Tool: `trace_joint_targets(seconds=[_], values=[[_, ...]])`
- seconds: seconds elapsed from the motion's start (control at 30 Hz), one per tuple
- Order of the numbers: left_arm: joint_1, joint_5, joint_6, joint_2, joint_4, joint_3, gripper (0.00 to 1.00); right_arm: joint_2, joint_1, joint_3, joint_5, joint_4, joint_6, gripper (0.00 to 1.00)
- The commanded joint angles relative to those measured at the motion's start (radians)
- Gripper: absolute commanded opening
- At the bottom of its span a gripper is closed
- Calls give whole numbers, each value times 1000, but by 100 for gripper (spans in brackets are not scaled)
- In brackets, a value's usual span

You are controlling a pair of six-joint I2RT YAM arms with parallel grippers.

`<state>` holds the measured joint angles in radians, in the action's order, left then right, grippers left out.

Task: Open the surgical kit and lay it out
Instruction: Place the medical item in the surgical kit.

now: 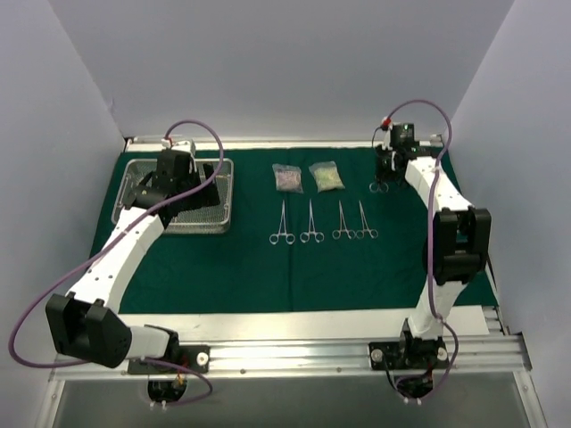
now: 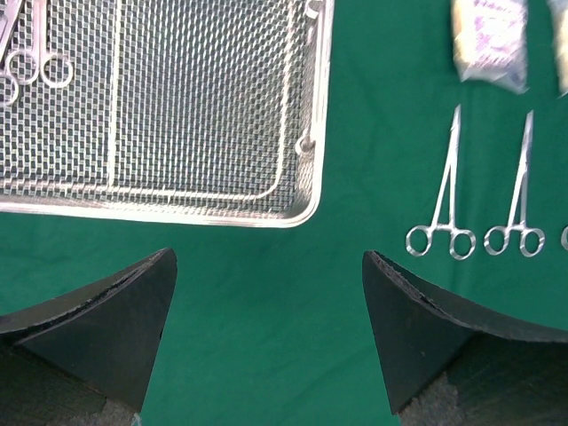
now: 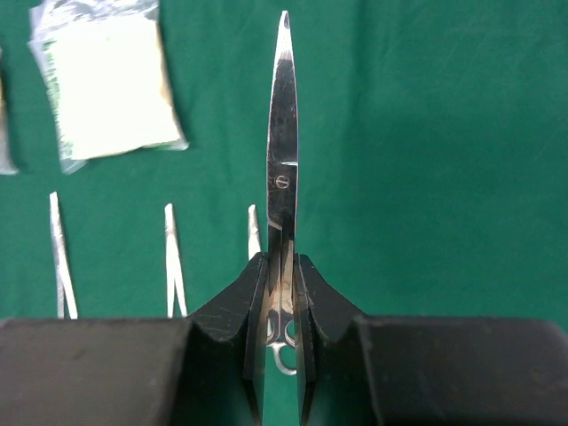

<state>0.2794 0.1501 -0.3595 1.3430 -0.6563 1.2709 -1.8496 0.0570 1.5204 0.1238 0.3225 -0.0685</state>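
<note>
1. The green cloth (image 1: 268, 276) lies spread flat on the table, with the kit's parts laid out on it.
2. The mesh tray (image 1: 214, 225) sits at the cloth's far-left corner, its left rim close to the cloth's edge.
3. Four clamps (image 1: 310, 223) lie in a row at mid-cloth, apart from one another, with their tips pointing away from the arms. Two pouches (image 1: 287, 176) lie side by side just beyond them.
4. Open room: a bare strip of cloth separates the tray from the nearest clamp. The near half of the cloth is bare up to its front edge.
5. The left claw (image 2: 269, 266) hangs above the tray area, jaws spread wide, holding nothing.
6. The right claw (image 3: 282, 266) is at the cloth's far-right corner, clamped on a pair of scissors (image 3: 282, 133) with the blades pointing out past the fingers.
7. Hidden or cut off:
   - In the overhead view, the left arm covers much of the tray.
   - In the left wrist view, only some ring handles (image 2: 35, 69) show in the tray's far-left part, cut by the frame.
   - The scissor handles are mostly buried between the right fingers.
   - Whether the scissors touch the cloth cannot be told.
</note>
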Motion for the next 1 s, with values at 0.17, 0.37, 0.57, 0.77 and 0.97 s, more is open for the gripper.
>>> trace_joint_targets(seconds=[0.17, 0.37, 0.57, 0.77, 0.97], values=[[-22, 25, 44, -4, -62, -11, 94, -127, -20, 144, -64, 56, 125, 0], [-26, 25, 42, -1, -75, -11, 94, -246, -20, 237, -35, 50, 131, 0], [-29, 8, 33, -1, -83, -15, 94, -347, -19, 319, -1, 35, 107, 0], [-31, 5, 25, 8, -83, -15, 94, -413, 0, 365, 16, 16, 85, 0], [-32, 3, 30, 21, -86, -4, 94, -461, 7, 376, -19, 0, 99, 0]])
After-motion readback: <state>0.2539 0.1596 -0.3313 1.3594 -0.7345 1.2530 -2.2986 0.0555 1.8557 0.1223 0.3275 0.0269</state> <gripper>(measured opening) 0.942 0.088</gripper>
